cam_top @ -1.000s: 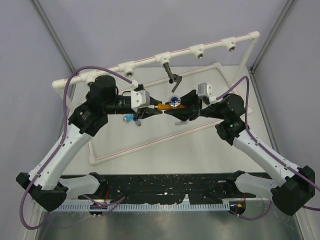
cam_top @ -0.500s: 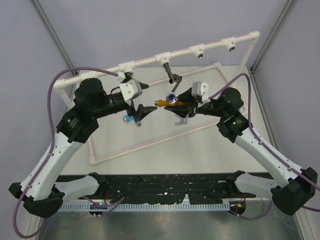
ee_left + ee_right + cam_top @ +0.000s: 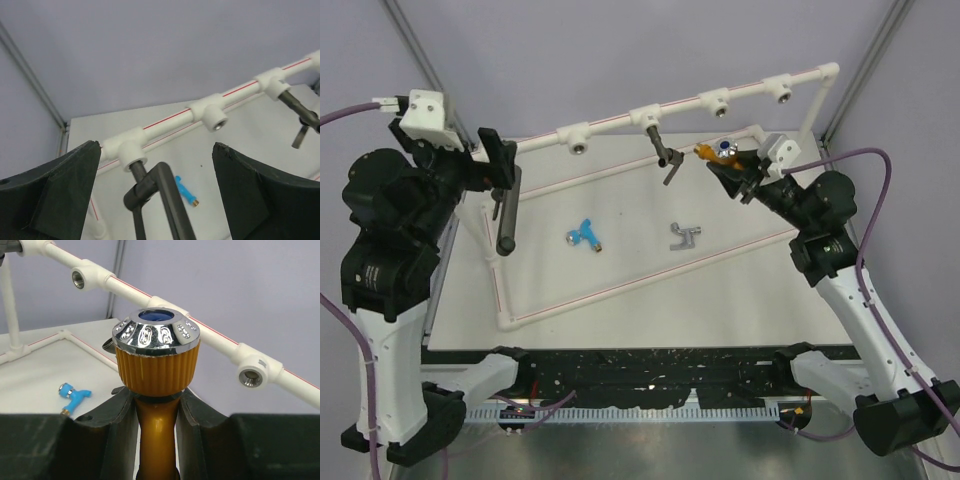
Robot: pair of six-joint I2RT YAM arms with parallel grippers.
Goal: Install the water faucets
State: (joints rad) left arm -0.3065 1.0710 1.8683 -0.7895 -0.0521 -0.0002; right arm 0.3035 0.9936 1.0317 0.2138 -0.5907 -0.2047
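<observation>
**Item under installation.** The orange-gold faucet (image 3: 710, 150) is off the table, carried high at the far right. It lies just short of the white pipe rail (image 3: 610, 127) and below the open socket (image 3: 720, 106). In the right wrist view its ribbed gold knob with chrome cap faces the camera. The threaded end cannot be seen there.

**Right gripper** (image 3: 730, 166). The fingers are pressed against the faucet's gold stem, one on each side, below the knob. The hold looks firm and centred.

**Other faucets.** The blue faucet (image 3: 585, 235) and the silver-grey faucet (image 3: 686, 236) lie loose on the table (image 3: 750, 290), well apart from each other and from both arms. A dark fitting (image 3: 666, 152) already hangs from a middle socket of the rail.

**Left gripper** (image 3: 156, 147). The jaws are spread wide and hold nothing. It is raised at the rail's left end, where the long dark grey cylinder (image 3: 505, 208) hangs from the end socket.

**Step in hand (judgement).** The first of the three faucets is being brought to an open socket. None of the three is seated yet.

**Next move (judgement).** The threaded end has to be turned to face the chosen socket squarely and brought into its mouth. The faucet is then rotated about its axis to catch the thread. A tilted entry risks cross-threading or pushing the rail.
</observation>
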